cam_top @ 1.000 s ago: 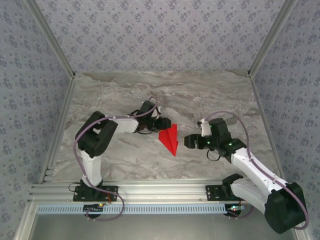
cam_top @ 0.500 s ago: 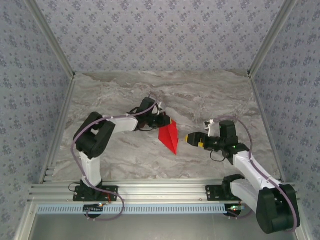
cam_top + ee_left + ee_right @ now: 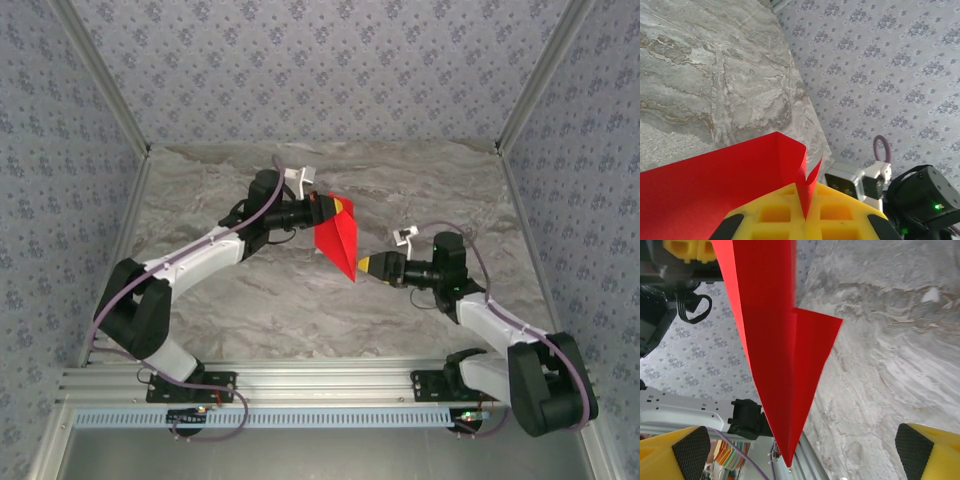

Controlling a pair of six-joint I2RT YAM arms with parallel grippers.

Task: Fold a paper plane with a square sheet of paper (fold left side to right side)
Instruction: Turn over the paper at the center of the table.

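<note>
The left gripper (image 3: 806, 212) clamps its yellow fingers (image 3: 772, 216) on the thin bright red paper plane (image 3: 715, 185). Grey marble tabletop (image 3: 700, 75) lies beyond.

Paper plane (image 3: 337, 243), earlier lying low on the counter (image 3: 250, 300), is now lifted clear. Its wide end is pinched in the closed fingers of the left gripper (image 3: 337, 207), whose arm has stretched up and away. Right gripper (image 3: 367, 265) has spread its fingers wide and moved in beside the downward-pointing tip.
</note>
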